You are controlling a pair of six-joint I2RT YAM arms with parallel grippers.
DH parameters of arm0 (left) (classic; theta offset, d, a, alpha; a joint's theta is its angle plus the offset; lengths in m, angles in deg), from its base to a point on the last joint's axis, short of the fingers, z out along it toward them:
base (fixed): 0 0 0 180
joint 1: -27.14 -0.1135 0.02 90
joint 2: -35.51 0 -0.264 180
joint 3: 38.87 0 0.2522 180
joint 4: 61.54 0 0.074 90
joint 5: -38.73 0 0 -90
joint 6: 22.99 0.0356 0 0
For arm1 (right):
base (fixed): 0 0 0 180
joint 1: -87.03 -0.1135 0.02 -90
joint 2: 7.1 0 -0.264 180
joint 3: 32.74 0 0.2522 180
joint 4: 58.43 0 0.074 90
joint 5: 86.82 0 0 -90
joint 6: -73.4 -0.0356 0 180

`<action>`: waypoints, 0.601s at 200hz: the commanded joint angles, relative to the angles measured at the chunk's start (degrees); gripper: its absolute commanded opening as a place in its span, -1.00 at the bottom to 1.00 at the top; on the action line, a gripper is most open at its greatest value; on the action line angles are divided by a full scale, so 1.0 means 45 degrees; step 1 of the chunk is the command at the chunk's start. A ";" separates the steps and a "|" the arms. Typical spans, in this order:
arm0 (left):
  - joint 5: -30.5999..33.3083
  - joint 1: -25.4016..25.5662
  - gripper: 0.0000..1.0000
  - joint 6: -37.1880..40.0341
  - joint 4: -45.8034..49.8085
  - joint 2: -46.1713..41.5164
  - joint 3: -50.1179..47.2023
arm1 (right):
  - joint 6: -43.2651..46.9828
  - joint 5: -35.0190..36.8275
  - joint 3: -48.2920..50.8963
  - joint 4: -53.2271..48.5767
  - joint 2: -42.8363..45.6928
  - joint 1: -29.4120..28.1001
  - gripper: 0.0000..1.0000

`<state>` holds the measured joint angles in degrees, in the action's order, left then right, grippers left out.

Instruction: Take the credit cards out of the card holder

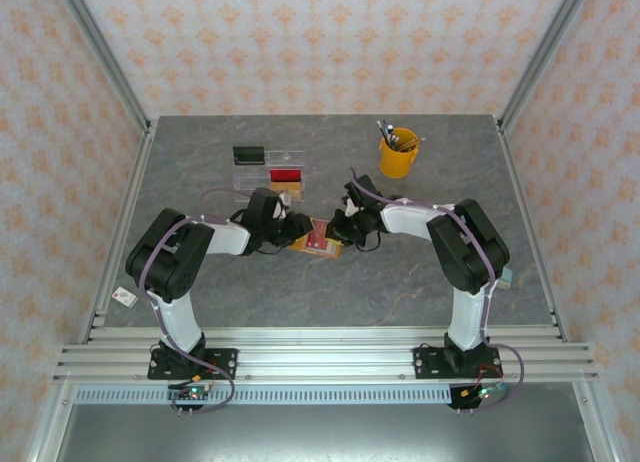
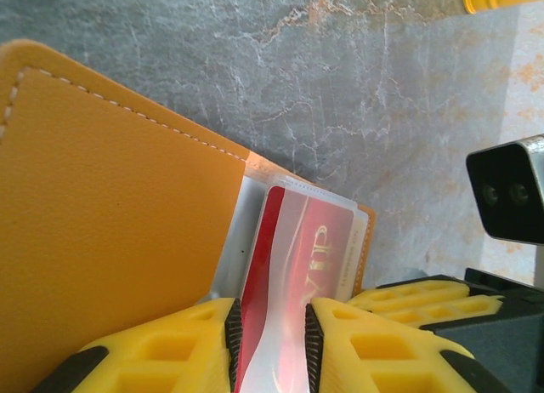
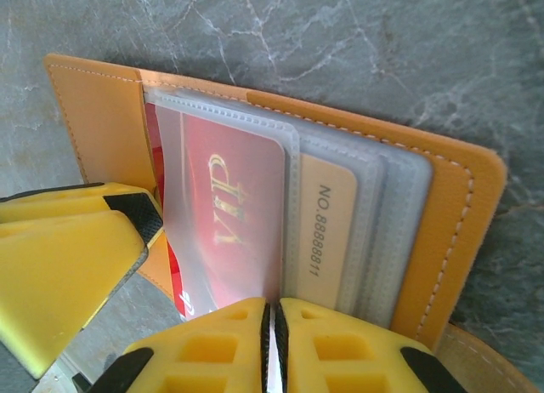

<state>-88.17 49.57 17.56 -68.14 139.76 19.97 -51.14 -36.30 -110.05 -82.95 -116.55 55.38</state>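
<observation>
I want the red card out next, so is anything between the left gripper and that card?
Yes: a frosted plastic sleeve lies over part of the red card where the left gripper straddles it; the right gripper pinches a sleeve edge.

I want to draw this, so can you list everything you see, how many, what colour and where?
card holder: 1, orange, open, middle of the table.
red card: 1, red, in a sleeve inside it.
tan card: 1, tan, in the next sleeve.
clear sleeves: several, see-through, inside the card holder.
tray: 1, clear, back left.
black piece, red piece, tan piece: 1 each, in the tray.
cup: 1, yellow, back right, holding pens.
tag: 1, white, left edge.
table: 1, grey.
left hand: 1, yellow fingers apart, at the red card.
right hand: 1, yellow fingers shut on the clear sleeves' edge.
</observation>
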 commanded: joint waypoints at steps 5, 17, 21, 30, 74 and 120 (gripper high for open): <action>0.1246 0.0170 -0.41 0.0249 0.0793 -0.0258 -0.0088 | -0.0065 0.0376 0.0602 -0.0627 -0.0718 -0.0096 -0.71; 0.0929 0.0200 -0.41 0.0075 0.0429 -0.0121 -0.0101 | -0.0090 0.0337 0.0642 -0.0579 -0.0727 -0.0110 -0.71; 0.0818 0.0224 -0.41 -0.0024 0.0328 -0.0053 -0.0096 | -0.0078 0.0321 0.0645 -0.0562 -0.0720 -0.0101 -0.71; 0.0656 0.0295 -0.41 -0.0156 0.0113 0.0079 -0.0096 | -0.0080 0.0305 0.0660 -0.0545 -0.0728 -0.0112 -0.71; 0.0705 0.0647 -0.38 -0.0445 -0.0052 0.0206 -0.0005 | -0.0133 0.0084 0.0762 -0.0339 -0.0708 -0.0102 -0.71; 0.3023 0.0910 -0.38 0.0268 0.2193 -0.0766 0.0129 | -0.0150 0.0264 0.0819 -0.0357 -0.0651 -0.0104 -0.72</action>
<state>-82.32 51.69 16.36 -66.92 138.75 19.99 -51.36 -37.39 -109.07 -81.07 -116.55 55.64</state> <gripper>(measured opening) 0.311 0.142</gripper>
